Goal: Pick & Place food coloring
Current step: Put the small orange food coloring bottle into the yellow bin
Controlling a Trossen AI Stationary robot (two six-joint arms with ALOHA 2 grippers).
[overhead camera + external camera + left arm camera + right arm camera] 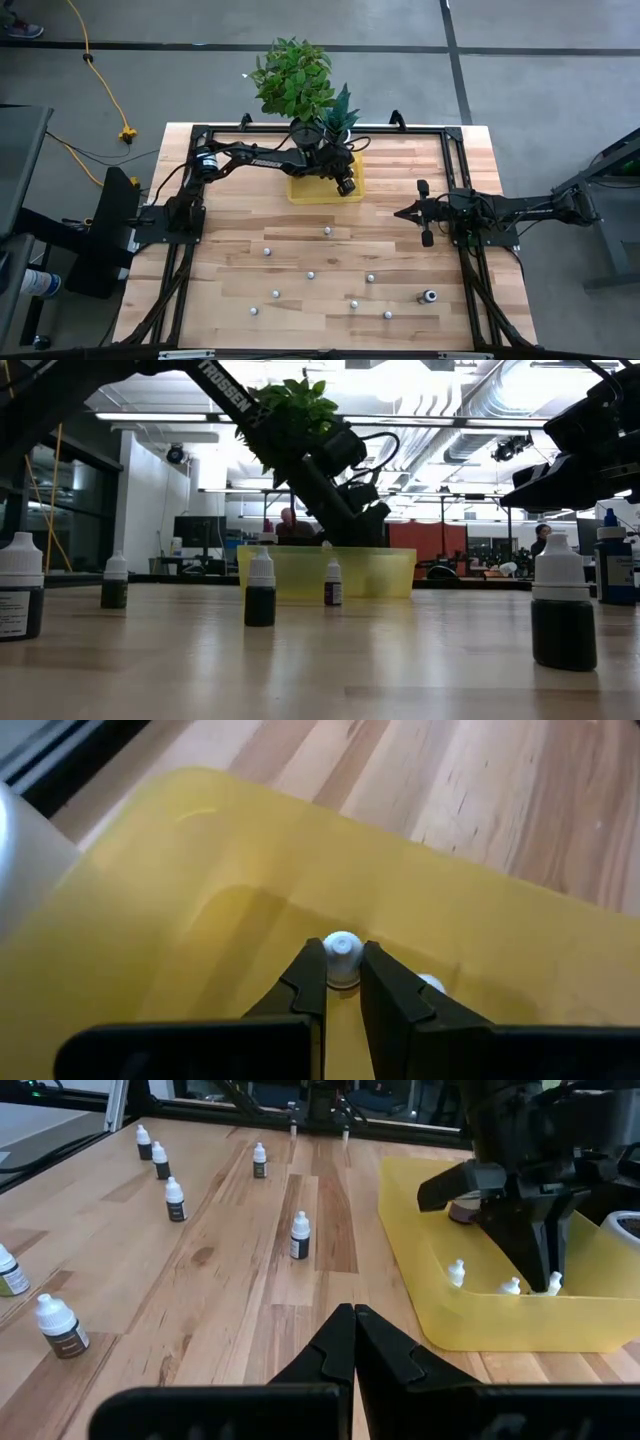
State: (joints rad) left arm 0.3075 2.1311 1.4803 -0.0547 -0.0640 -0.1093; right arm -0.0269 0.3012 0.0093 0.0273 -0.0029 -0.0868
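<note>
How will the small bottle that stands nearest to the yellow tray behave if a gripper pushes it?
The small bottle is tall and narrow with a small base, so a high push would probably tip it. Its round body suggests that it would then roll on the wooden table. It looks light, so a low push might slide it.

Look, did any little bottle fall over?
No: the dark bottle near the table's front right stands upright in the low view. The others there look upright.

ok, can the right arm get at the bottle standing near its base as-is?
Probably yes: right gripper is shut and empty, bare table lies between it and the bottle. Left gripper is busy over the yellow tray.
</note>
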